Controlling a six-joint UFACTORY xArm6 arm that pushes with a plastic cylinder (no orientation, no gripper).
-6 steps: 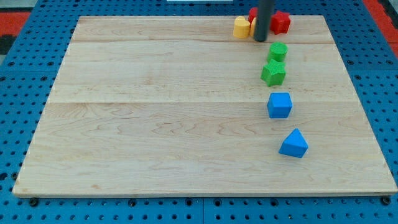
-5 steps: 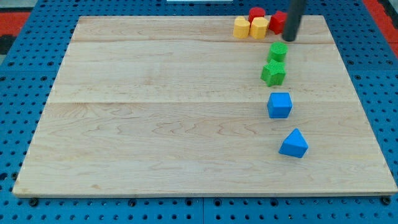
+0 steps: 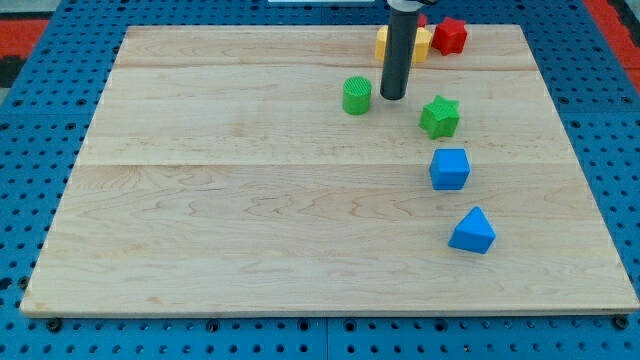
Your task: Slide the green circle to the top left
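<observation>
On the wooden board (image 3: 250, 220), in its upper right part, the green circle (image 3: 357, 96) stood upright on bare wood, well apart from the top left corner. The robot's tip (image 3: 393, 97) rested just beside it on the view's right, a narrow gap showing between them; the rod grasped nothing, being a plain pusher. The dark rod rose toward the view's top and hid part of the yellow blocks (image 3: 421, 42) at the top edge, whose shapes could not be made out. A red block (image 3: 450, 36) sat just right of them. A green star (image 3: 440, 117) lay to the right of the tip, a blue cube (image 3: 450, 169) below it, and a blue triangular block (image 3: 472, 231) lower still. No block lay between the circle and the top left corner. A blue pegboard (image 3: 40, 120) surrounded the board.
</observation>
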